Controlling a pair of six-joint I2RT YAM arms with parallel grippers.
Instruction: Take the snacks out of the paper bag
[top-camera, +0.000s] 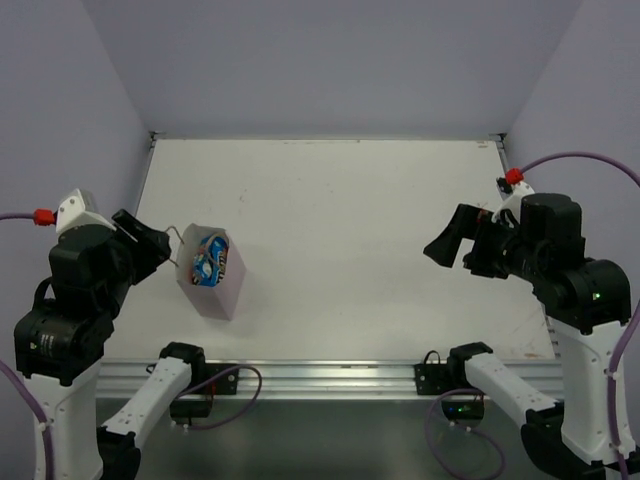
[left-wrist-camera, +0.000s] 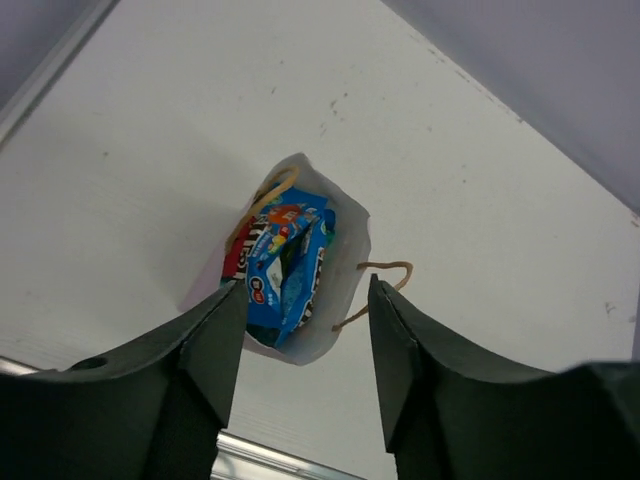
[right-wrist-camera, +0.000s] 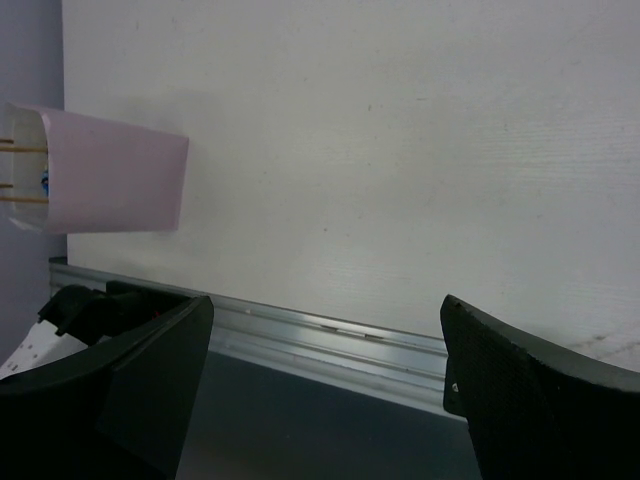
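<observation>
My left claw (left-wrist-camera: 305, 292) is half open and holds nothing. Its two dark fingers (left-wrist-camera: 222, 335) hang apart above the paper bag (left-wrist-camera: 352, 245). The bag stands on the left part of the table (top-camera: 350, 210), near the front rail, with its mouth open upward. Inside it I see the snacks (left-wrist-camera: 287, 262): a blue printed packet on top and a red one pressed beside it against the bag wall. I judge these packets to be light, soft and slippery, because the foil is shiny. So I would pinch the upper edge of the blue packet, where the seal is flat, and not its puffed middle. The bag itself looks thin and easy to tip over or crush. Its brown cord handle (left-wrist-camera: 380, 272) hangs loose outside. Well apart, on the other side of the table, my right claw (top-camera: 450, 240) is wide open and empty.
</observation>
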